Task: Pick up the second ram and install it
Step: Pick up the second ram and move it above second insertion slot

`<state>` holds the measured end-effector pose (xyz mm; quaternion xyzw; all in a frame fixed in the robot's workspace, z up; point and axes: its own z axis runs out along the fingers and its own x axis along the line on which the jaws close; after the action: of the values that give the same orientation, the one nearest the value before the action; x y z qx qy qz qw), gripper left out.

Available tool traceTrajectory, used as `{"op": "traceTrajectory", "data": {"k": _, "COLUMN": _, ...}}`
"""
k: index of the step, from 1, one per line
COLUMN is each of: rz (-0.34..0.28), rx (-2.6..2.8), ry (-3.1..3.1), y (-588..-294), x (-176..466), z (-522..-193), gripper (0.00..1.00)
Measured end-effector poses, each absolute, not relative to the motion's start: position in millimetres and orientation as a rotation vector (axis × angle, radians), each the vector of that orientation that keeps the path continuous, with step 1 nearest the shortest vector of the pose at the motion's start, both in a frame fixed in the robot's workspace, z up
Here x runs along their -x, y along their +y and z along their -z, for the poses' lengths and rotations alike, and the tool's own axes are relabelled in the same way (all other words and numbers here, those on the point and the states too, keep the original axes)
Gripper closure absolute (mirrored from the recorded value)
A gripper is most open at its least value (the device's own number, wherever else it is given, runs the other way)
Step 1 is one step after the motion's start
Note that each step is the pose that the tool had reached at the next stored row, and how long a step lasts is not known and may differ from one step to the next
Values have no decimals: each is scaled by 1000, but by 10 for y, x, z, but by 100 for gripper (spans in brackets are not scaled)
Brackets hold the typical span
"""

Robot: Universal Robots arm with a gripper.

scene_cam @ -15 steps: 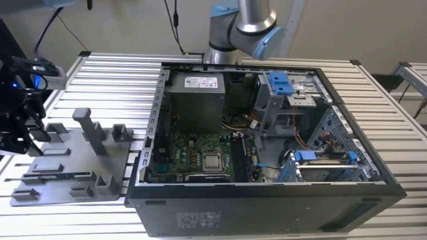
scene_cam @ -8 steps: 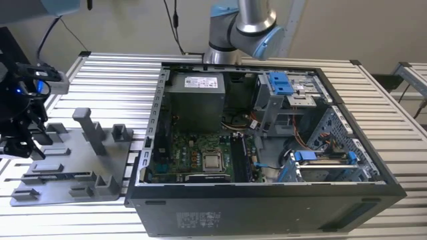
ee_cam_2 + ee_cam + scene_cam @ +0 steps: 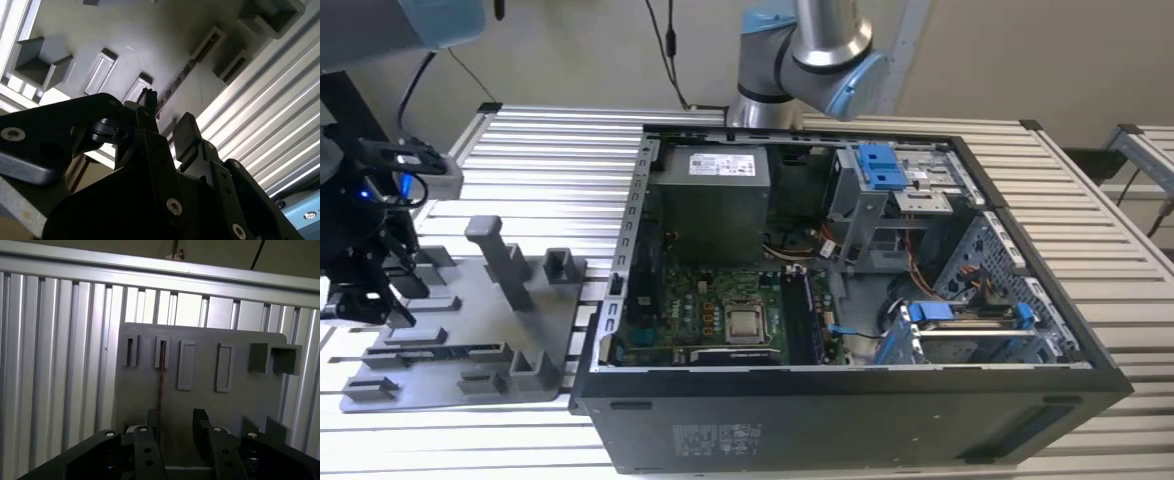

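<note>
Jaws parted, holding nothing; your gripper (image 3: 175, 417) points down over the grey tray (image 3: 240, 405) on the slatted table (image 3: 547, 170), beside the open computer case (image 3: 854, 420); the second ram (image 3: 161, 372) seems to stand in a tray slot just beyond one fingertip.

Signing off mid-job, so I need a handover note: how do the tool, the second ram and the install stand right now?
The tool is open, holds nothing and hangs low over the grey tray.
The second ram stands on edge in a tray slot, ahead of the gap between the fingers and nearer one of them.
The open computer case sits beside the tray, on the exterior view's right.
Done: tool brought near the ram.
Left: ram not yet gripped, lifted or installed.
</note>
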<state>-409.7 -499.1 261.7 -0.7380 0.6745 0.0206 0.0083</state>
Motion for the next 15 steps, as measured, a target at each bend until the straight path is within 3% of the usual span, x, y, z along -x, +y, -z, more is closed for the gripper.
{"op": "traceTrajectory", "data": {"k": 15, "rz": -64, "rx": 2313, "ry": 2101, "y": -5043, "x": 4091, "z": -2361, "gripper": 58}}
